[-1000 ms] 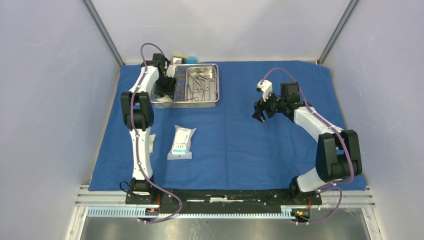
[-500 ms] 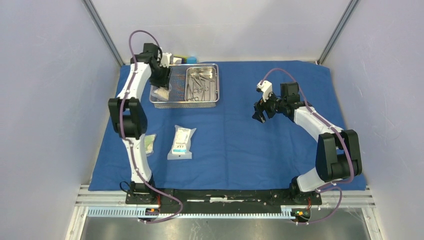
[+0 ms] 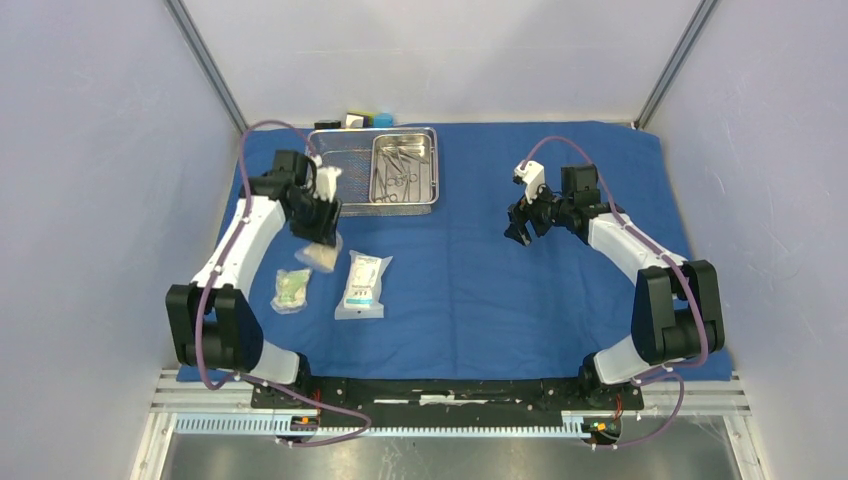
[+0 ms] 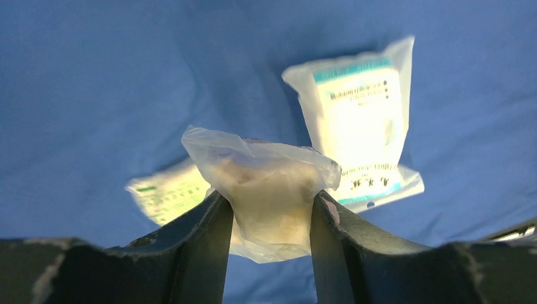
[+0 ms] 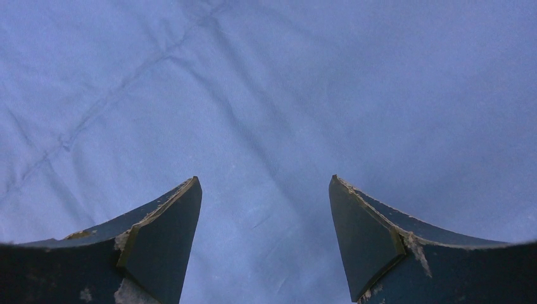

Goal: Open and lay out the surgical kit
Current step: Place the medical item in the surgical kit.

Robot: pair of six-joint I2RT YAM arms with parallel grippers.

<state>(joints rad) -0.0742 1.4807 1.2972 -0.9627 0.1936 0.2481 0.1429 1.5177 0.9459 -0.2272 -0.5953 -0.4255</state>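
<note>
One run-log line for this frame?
left gripper: shut on clear packet, over blue cloth | right gripper: open, empty | white packet, green packet: lying on cloth

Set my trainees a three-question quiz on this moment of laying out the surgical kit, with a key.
1. True or false: the right gripper is shut.
2. The left gripper holds: A a bottle, B a clear packet, C nothing.
3. How many unheld packets lie on the cloth?
Key: 1 false, it is open. 2 B. 3 two: white packet, green packet.
</note>
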